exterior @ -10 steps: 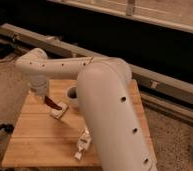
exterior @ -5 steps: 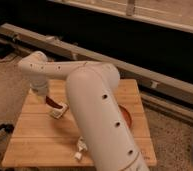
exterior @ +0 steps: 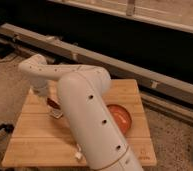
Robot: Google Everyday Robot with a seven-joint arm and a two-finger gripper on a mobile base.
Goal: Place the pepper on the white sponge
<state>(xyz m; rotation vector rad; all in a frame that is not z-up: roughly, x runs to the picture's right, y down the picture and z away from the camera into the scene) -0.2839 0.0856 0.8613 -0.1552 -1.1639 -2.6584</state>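
Note:
The dark red pepper is held in my gripper over the left of the wooden table, at the upper edge of the white sponge; whether it rests on the sponge I cannot tell. My gripper hangs from the wrist at the table's left, just above and left of the pepper. The big white arm crosses the middle of the view and hides much of the table.
A round orange-red dish sits right of the arm. A small white-and-orange object shows at the arm's lower edge near the table's front. A dark rail runs behind the table. Gravel floor lies all around.
The arm's large link has swung left and nearer the camera, now hiding the mug and uncovering the orange-red dish. The gripper stays by the sponge with the pepper.

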